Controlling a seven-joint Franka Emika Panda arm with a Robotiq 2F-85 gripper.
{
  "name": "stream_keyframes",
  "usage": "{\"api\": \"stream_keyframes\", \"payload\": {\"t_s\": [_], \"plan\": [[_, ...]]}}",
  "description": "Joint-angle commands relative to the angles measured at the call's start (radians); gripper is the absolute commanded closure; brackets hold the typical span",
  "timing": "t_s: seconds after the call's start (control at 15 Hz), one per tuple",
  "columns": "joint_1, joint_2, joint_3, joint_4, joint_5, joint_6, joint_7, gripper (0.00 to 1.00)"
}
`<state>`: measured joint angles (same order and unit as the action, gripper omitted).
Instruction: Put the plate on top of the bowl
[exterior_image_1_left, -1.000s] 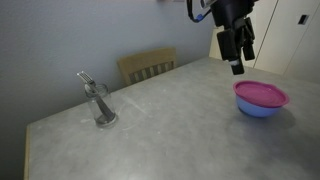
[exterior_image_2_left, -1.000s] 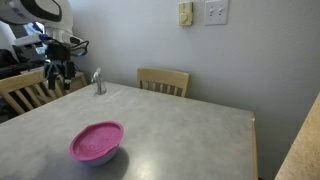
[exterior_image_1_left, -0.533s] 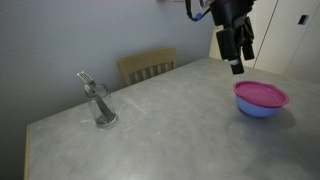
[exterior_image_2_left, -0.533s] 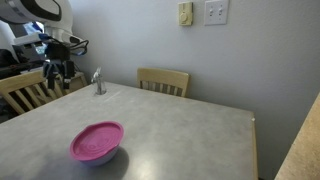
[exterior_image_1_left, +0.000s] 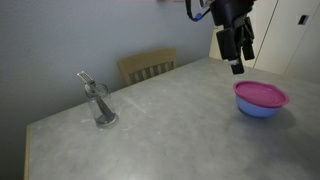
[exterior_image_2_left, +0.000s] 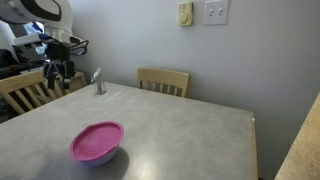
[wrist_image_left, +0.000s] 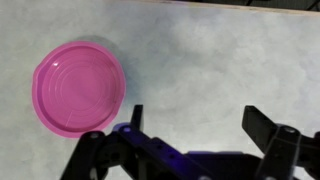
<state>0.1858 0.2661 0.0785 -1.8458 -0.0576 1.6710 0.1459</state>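
In an exterior view, the gripper (exterior_image_1_left: 238, 62) hangs in the air above the desk (exterior_image_1_left: 170, 125), up and to one side of the stack, its fingers apart and holding nothing. The plate (exterior_image_1_left: 260, 94) already lies flat on the bowl (exterior_image_1_left: 257, 110), covering its mouth, close to the desk edge at picture right. Well apart from them, a clear glass (exterior_image_1_left: 101, 106) with utensils stands toward the opposite corner. One chair (exterior_image_1_left: 147, 66) shows behind the far edge.

In an exterior view from the opposite side, the plate (exterior_image_2_left: 97, 140) sits level on the bowl (exterior_image_2_left: 104, 159) by the near edge of the desk (exterior_image_2_left: 190, 125). The glass (exterior_image_2_left: 98, 82) is at the far corner, and the gripper (exterior_image_2_left: 56, 70) is small and dark there; I cannot tell its opening from this picture. Two chairs show here, one at the far edge (exterior_image_2_left: 163, 80) and one at the side edge (exterior_image_2_left: 24, 92).

In the wrist view, the gripper (wrist_image_left: 198, 125) is spread wide with bare desk (wrist_image_left: 210, 50) between its fingers (wrist_image_left: 133, 116). The plate (wrist_image_left: 80, 87) lies off to the side, untouched; the bowl is hidden under it.

Count: one plate, one bowl, one glass, two chairs, one gripper.

By my judgement the placing step looks done, since the plate rests centred with no visible tilt. The next move asks only for the arm to stay clear and not brush the stack.
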Motion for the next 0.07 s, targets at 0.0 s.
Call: {"api": "stream_keyframes", "payload": {"t_s": [0.0], "plan": [[-0.01, 0.001, 0.011, 0.002, -0.002, -0.002, 0.002, 0.0]]}}
